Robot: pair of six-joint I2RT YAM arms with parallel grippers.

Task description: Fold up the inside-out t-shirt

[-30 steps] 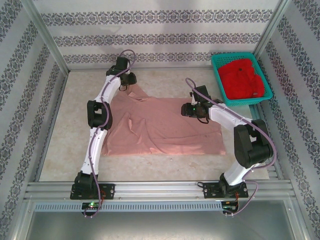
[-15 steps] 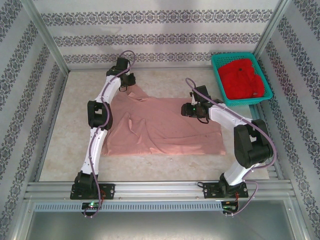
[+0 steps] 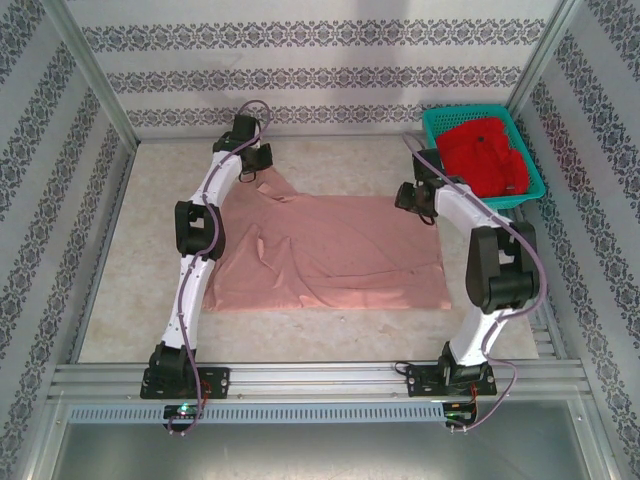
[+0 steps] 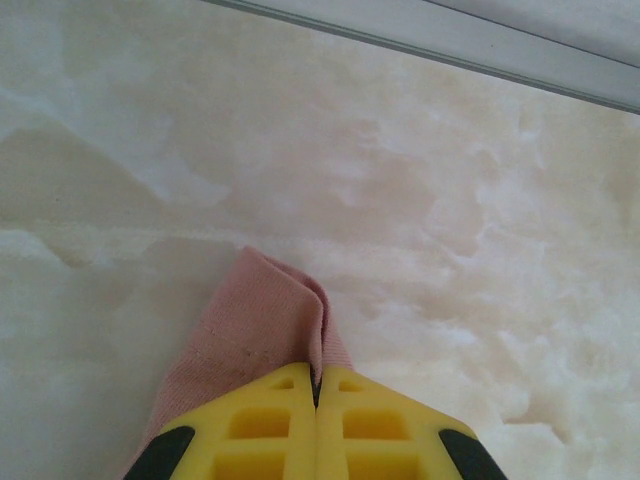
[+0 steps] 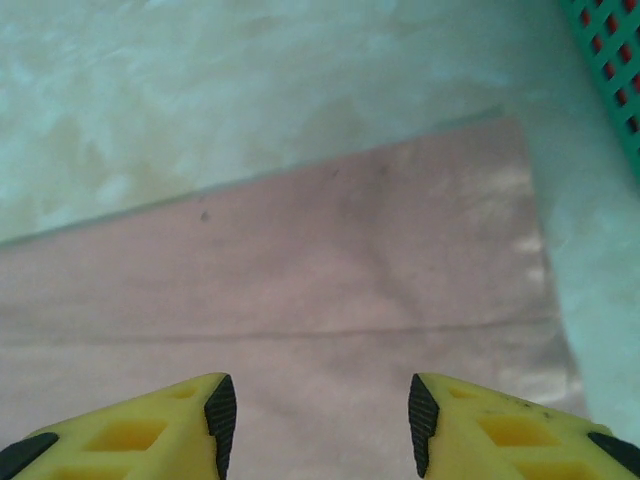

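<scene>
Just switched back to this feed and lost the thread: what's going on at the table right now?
The salmon-pink t-shirt lies spread mostly flat on the table. The left pincer is shut on a bunched bit of cloth at the shirt's far left corner. The right pincer is open above the far right corner, holding nothing. A red garment sits in the teal basket at the far right.

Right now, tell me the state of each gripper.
The left gripper is closed on a fold of the pink t-shirt.
The right gripper is open above the t-shirt, holding nothing.
</scene>
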